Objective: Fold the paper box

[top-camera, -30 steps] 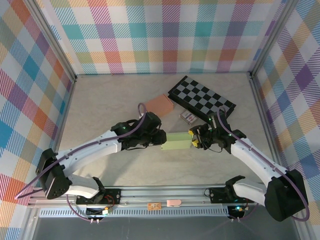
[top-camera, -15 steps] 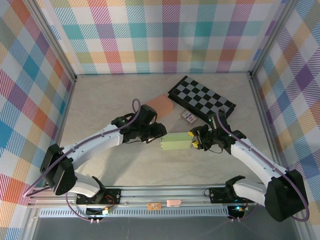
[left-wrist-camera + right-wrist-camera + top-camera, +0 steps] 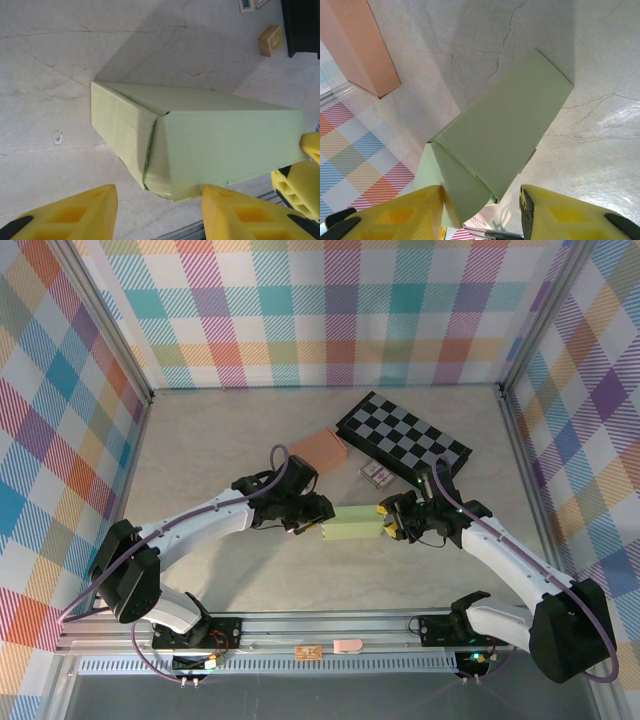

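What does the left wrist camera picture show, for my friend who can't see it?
A pale green paper box lies on a marbled table, seen from close above. The left gripper hangs just before it with yellow fingers apart, and the right gripper's fingers sit at the box's far end.

1. The paper box (image 3: 352,525) sits mid-desk (image 3: 200,460), between the left pincer (image 3: 320,521) and the right pincer (image 3: 385,521).
2. Behind it lie a flat carton (image 3: 322,449), left, and a checkerboard (image 3: 403,436), right.
3. A small pack (image 3: 376,473) lies just before the checkerboard.
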You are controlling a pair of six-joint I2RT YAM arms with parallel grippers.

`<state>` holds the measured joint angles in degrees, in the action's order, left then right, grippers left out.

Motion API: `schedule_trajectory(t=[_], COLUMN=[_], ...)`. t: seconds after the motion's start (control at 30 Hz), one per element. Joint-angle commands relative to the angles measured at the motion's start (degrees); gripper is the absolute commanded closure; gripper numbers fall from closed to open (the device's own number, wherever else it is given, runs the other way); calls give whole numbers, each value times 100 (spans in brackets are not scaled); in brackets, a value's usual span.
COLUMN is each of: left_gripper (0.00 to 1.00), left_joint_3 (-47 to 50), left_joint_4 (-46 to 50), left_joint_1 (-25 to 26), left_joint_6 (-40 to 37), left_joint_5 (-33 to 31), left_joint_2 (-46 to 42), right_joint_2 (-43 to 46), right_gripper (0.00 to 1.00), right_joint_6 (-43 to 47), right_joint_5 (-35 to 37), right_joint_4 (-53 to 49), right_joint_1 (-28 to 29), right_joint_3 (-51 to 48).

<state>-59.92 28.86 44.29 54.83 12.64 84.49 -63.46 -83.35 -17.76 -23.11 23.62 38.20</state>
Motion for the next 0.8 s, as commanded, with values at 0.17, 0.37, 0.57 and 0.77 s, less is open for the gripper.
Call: schedule_trajectory(t=[0.17, 0.37, 0.57, 0.77], left_gripper=[54, 54, 55, 62], left_joint_3=[322, 345, 358, 515], left_joint_4=[-84, -124, -151, -344], left_joint_1=[-88, -94, -95, -88], left_joint_6=[-40, -34, -21, 132], left_joint_5=[36, 26, 41, 104], left_joint_2=[6, 4, -1, 9], right_joint_2=[-290, -315, -355, -395], right_gripper=[56, 56, 56, 56], right_joint_6=[305, 362, 377, 288], right_joint_5=[-149, -140, -140, -157], right_joint_4=[-625, -791, -972, -997], right_joint_1=[-33, -45, -41, -49], right_joint_3=[244, 332, 350, 269])
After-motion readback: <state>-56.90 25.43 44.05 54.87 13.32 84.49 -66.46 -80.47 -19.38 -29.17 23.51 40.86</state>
